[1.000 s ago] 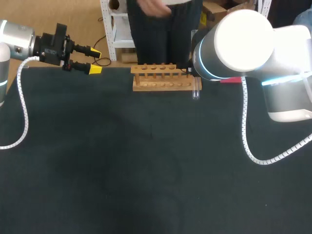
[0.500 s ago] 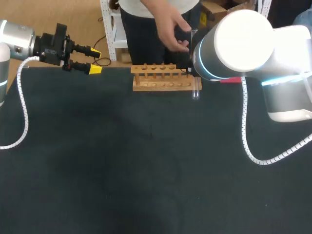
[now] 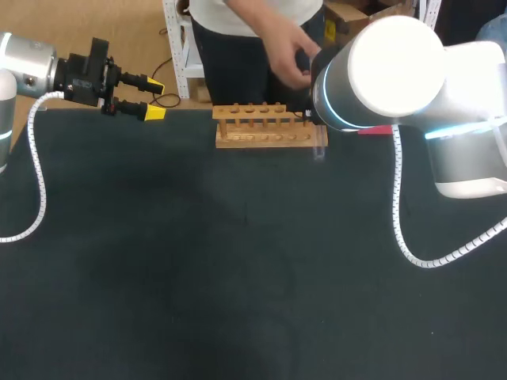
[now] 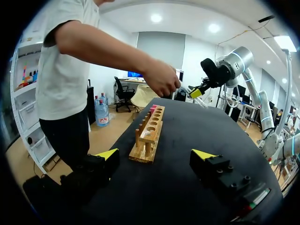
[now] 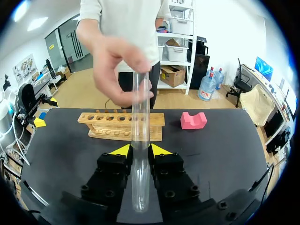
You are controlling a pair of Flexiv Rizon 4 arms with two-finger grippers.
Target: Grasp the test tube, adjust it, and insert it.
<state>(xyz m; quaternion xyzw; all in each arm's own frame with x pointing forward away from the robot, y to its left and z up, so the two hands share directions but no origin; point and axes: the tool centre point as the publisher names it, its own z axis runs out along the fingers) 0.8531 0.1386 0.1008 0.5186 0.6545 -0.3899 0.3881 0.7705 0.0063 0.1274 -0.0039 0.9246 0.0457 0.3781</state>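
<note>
Seems just past the grasp: test tube point(image 5: 140, 136) clamped in the right pincer point(image 5: 141, 150) by the rack's point(image 3: 269, 127) right end, a person's hand point(image 5: 117, 65) at its top, left pincer point(image 3: 154, 98) open far left, adjusting and inserting undone.

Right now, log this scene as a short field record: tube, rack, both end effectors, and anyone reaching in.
Rack: light wooden test tube rack, holes look empty
Tube: clear glass test tube, sticking out past the tips of the right end effector
Right arm: shut on the tube, facing the rack
Left arm: left end effector open, empty, at the black table's far left corner
Person: hand closed around the tube's far end
Other: pink block beside the rack
</note>
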